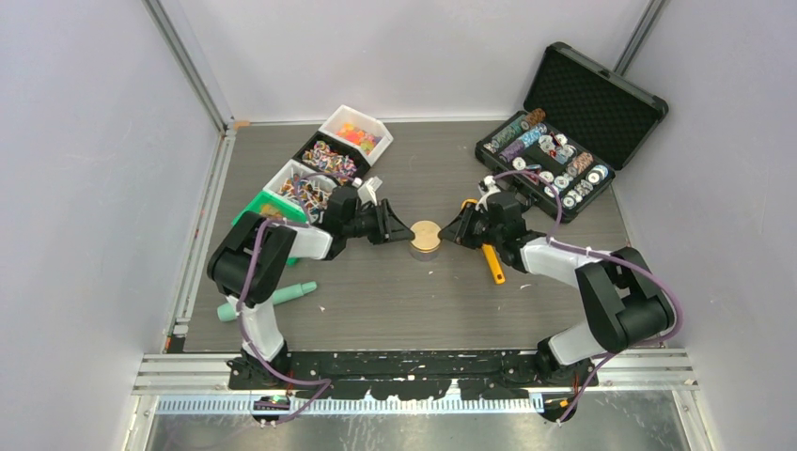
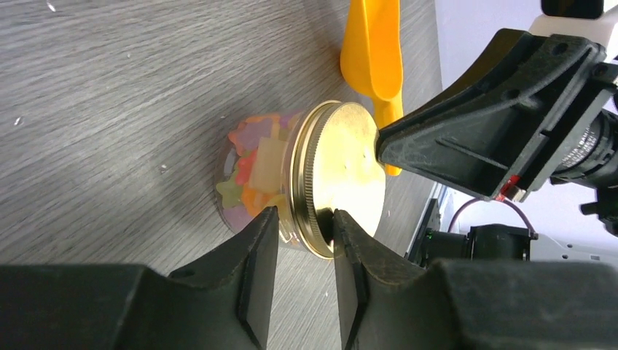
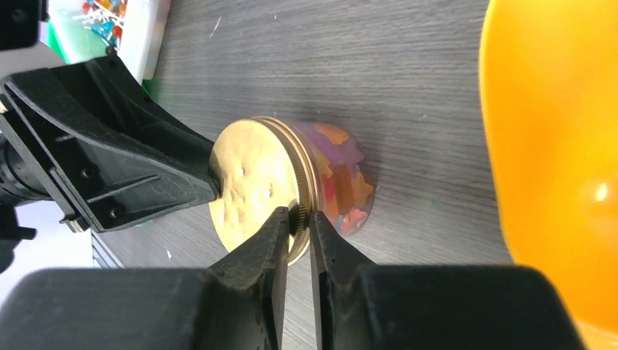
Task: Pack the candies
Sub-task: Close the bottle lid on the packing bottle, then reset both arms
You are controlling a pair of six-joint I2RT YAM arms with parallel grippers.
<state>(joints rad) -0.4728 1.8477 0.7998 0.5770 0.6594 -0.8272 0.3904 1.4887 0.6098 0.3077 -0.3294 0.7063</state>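
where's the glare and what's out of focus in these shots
left wrist: the gold lid throws a pale glare that washes out much of its face; right wrist: the orange scoop is a big out-of-focus blur with one small bright spot, and the lid is mottled with reflections; top external: even light, sharp throughout, only faint shadows on the table

Enclosed work cell, overhead view.
Dark grey wood-grain table (image 1: 376,305) mid-frame; plain white walls (image 1: 404,56) left, right and top; aluminium posts (image 1: 190,61) upper corners; metal rail (image 1: 179,373) along bottom.
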